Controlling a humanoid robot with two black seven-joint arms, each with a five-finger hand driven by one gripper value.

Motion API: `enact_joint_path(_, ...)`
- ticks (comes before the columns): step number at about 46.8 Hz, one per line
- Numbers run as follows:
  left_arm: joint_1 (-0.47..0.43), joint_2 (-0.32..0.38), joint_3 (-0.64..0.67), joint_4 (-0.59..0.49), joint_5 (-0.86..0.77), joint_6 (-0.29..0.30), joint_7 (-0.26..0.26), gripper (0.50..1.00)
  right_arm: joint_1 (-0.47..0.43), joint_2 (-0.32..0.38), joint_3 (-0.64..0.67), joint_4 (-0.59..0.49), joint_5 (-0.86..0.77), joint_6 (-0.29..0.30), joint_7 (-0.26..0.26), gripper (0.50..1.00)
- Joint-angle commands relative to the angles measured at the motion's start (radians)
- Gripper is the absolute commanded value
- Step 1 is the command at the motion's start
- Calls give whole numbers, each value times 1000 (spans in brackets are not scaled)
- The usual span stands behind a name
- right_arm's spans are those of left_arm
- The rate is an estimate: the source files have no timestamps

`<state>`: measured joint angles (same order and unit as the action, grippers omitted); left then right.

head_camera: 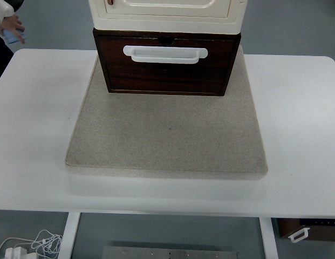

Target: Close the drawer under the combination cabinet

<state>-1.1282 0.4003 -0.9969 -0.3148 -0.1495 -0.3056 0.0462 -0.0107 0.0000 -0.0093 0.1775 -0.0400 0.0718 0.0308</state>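
Floor shows first, below the table's near edge: a tangle of white cable (35, 244) at the bottom left corner of my view, a grey metal plate (170, 252) at bottom centre, and at bottom right a dark wooden box with a white handle (298, 234) just under the tabletop's corner.

Above that lies the white table (38, 135), its near edge running across the lower part of my view. Only part of my left hand shows, at the top left corner, so of my fingers I cannot tell whether they are apart, together or clamped on anything.

On the table's middle sits a square beige mat (167, 140), its front edge set back from the table's near edge and its rear part reaching toward the far edge.

At the mat's far edge, centred, stands the combination cabinet (167, 11), cream-coloured on top (only its lower part is in view). Under it is the drawer (167, 73), dark brown wood with a white handle (165, 54) across its upper front. The drawer front sits flush under the cream body above, so it looks shut.

Farthest off, past the table's far left corner, a person's hand (11, 26) shows beside my white and black robot hand.
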Motion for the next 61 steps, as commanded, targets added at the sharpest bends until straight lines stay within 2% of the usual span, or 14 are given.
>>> enact_joint_path(1,27,-4,0,-1,-35,-21,0,996,0,0,0,0,0,0,0,952)
enact_joint_path(7,50,-34,0,8,-53,-87,0,999,0,0,0,0,0,0,0,952)
enact_joint_path(13,50,-55,-6,13,-64,-95,6,999,0,0,0,-1,0,0,0,952)
enact_joint_path(20,50,-93,-8,28,-111,-81,34,999,0,0,0,-1,0,0,0,952)
enact_joint_path(28,42,-118,-8,33,-163,-27,35,999,0,0,0,-1,0,0,0,952)
enact_joint_path(38,41,-118,-8,34,-190,-24,35,999,0,0,0,0,-3,0,0,952)
enact_joint_path(61,41,-169,0,36,-185,3,18,996,0,0,0,-1,-4,0,0,952)
